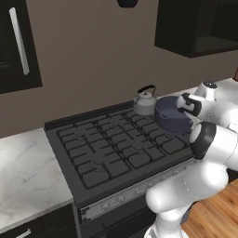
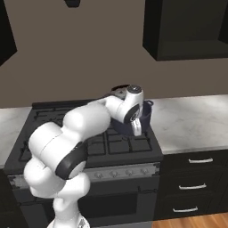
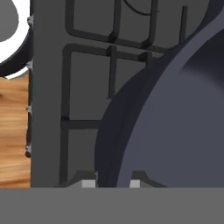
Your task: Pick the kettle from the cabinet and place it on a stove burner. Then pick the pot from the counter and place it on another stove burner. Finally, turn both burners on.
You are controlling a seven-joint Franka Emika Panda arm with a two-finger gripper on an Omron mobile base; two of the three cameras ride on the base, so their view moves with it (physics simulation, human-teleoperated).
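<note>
- We see the pot [image 1: 173,115] at the right side of the black range [image 1: 93,153], over the grates toward its back right corner — whether its base touches the grate we cannot tell from the base views.
- In the hand view the gripper [image 3: 113,183] has its two fingertips [image 3: 89,183] drawn narrow on either side of the pot's rim, so we read it as clamped on the pot wall; the grate bars and the range's front edge show beyond the pot there, with wooden floor [image 3: 13,131] past that edge.
- The kettle [image 1: 145,101] stands upright at the back edge of the range, just beside the pot on its left.
- The counter [image 2: 196,122] runs to the right of the range; the cabinet [image 2: 187,29] hangs above it on the wall.
</note>
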